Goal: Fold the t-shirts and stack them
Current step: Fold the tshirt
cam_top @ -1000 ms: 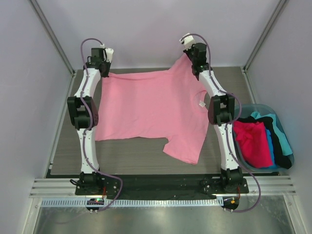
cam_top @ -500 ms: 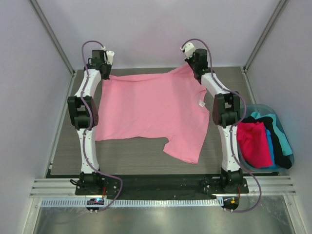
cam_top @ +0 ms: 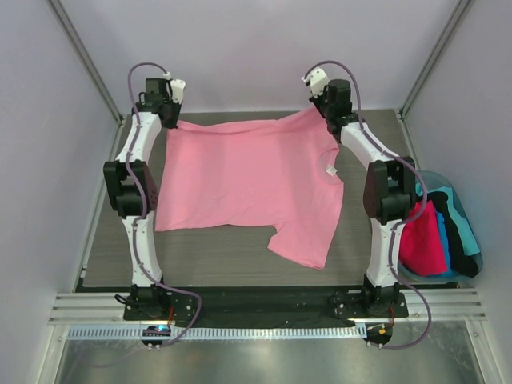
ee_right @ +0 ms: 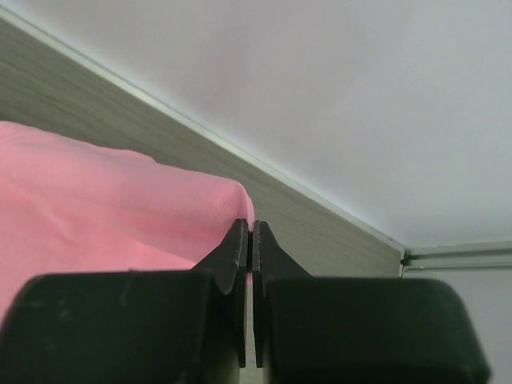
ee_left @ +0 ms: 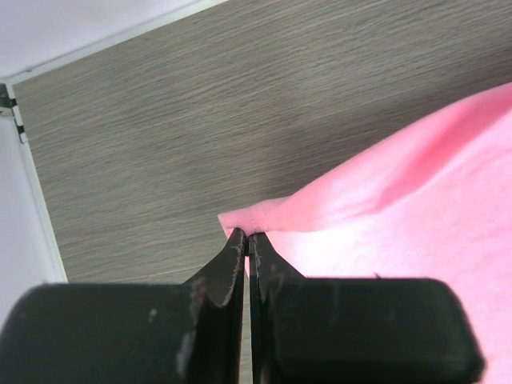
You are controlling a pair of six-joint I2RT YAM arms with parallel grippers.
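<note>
**A:** Jaws pressed together on both sides. L gripper (ee_left: 247,236) is pinching a corner of the light pink t-shirt (cam_top: 248,180), R gripper (ee_right: 249,226) is pinching another bit of its edge. Agree?

**B:** Yep. From the L jaws the cloth runs off to their right. From the R jaws it spreads to their left. The far edge hangs between the two pinches, and the rest lies on the table (cam_top: 104,248) well to the near side of both jaws.

**A:** Step?

**B:** Looks like spreading shirt no. 1, pre-fold. No fold made yet and no stack. The other t-shirts (cam_top: 424,236) sit in the tub (cam_top: 436,174), well to the near side and outboard of the R jaws.

**A:** Next?

**B:** My guess: lay the far edge down taut, let go, then re-grip for the 1st fold. That needs both arms in sync, else the fabric prob. bunches.
</note>
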